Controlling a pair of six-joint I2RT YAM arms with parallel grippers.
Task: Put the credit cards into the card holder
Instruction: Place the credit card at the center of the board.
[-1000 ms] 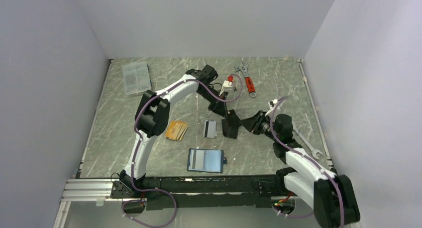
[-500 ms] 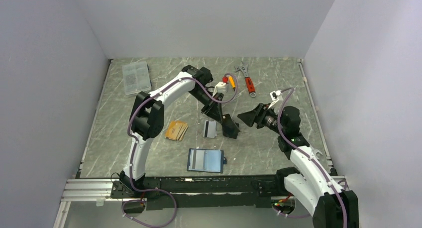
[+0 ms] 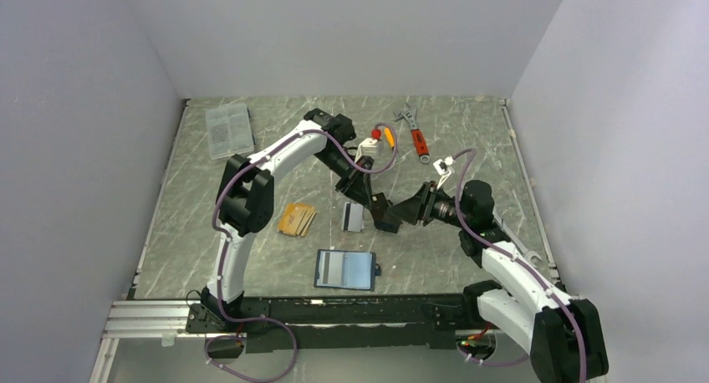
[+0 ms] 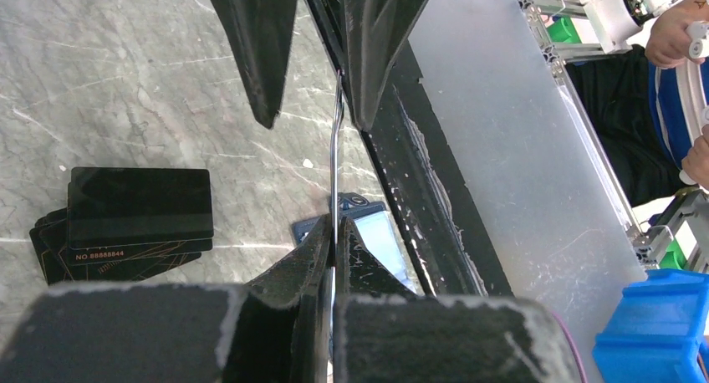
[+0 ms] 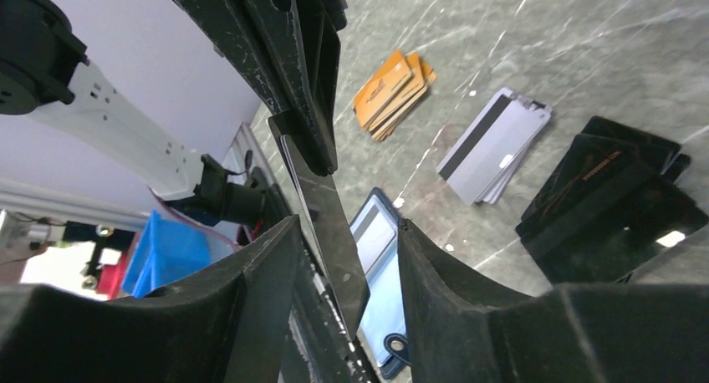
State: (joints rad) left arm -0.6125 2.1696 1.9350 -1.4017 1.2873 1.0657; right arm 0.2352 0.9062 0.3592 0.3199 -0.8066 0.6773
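Observation:
My left gripper [image 3: 373, 202] is shut on a thin black credit card, seen edge-on in the left wrist view [image 4: 336, 140], and holds it above the table. My right gripper [image 3: 408, 211] is open, its jaws standing on either side of that card's free end [image 5: 330, 207]. Other cards lie on the table: an orange-tan stack [image 5: 391, 84], a white-grey stack with a black stripe [image 5: 493, 145] and a black pile [image 5: 610, 195]. The navy card holder [image 3: 344, 269] lies open near the front edge, pale blue inside.
A clear plastic box [image 3: 229, 130] sits at the back left. A red-handled wrench [image 3: 415, 137] and a small orange object [image 3: 378, 140] lie at the back. A silver wrench [image 3: 512, 237] lies by the right arm.
The left gripper moved toward the front with the black card. The right gripper lifted away from the black pile, then came back left so its open jaws flank the held card.

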